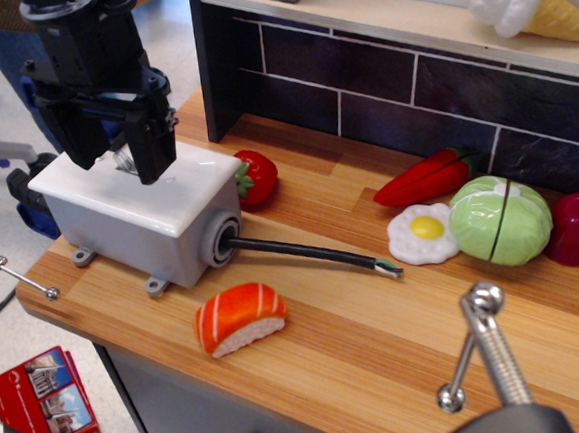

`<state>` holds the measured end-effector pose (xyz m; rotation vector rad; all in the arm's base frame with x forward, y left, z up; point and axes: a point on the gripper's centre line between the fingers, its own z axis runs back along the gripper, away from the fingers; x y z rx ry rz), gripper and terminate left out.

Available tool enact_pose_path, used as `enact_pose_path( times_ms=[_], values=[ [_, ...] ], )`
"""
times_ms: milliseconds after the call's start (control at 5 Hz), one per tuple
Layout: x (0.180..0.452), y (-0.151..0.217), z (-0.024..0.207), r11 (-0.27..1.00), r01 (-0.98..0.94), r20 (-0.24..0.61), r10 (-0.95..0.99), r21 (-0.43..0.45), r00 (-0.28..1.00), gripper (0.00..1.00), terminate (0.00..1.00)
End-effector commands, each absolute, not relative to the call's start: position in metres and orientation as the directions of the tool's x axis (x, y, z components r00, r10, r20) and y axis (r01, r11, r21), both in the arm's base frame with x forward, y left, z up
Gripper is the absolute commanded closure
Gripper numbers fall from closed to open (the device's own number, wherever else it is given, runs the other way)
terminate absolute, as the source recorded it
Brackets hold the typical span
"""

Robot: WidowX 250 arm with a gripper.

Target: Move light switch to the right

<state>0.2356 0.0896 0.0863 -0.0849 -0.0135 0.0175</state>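
The grey box with a glossy white top (183, 200) sits at the left end of the wooden counter, and its black cable (313, 256) trails off to the right. The small silvery toggle lever of the light switch (123, 162) sticks up from the top, near the box's back left. My black gripper (118, 160) hangs straight over it. Its two fingers (152, 147) stand apart, one on each side of the lever, with their tips at the box top. The lever is partly hidden, and I cannot tell whether a finger touches it.
A salmon sushi toy (239, 319) lies in front of the box and a strawberry (254, 177) to its right. A red pepper (427, 178), fried egg (423, 233) and cabbage (500, 220) sit at the right. A metal clamp screw (490, 346) is near the front, and a blue clamp (28, 202) is left of the box.
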Motion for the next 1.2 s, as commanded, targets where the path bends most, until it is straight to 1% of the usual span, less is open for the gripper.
enact_pose_path(
  times_ms=[0, 200, 400, 600, 1000],
  values=[
    [0.248, 0.102, 0.088, 0.998, 0.017, 0.061, -0.014, -0.056, 0.998, 0.00, 0.00],
    [0.254, 0.100, 0.086, 0.998, 0.027, 0.068, -0.024, -0.050, 0.997, 0.00, 0.00],
    [0.258, 0.099, 0.077, 0.998, 0.032, 0.064, -0.029, -0.045, 0.997, 0.00, 0.00],
    [0.257, 0.088, 0.069, 0.997, 0.063, 0.061, -0.061, -0.038, 0.996, 0.00, 0.00],
    [0.256, 0.064, 0.088, 0.992, 0.090, 0.082, -0.083, -0.091, 0.993, 0.00, 0.00]
  ],
)
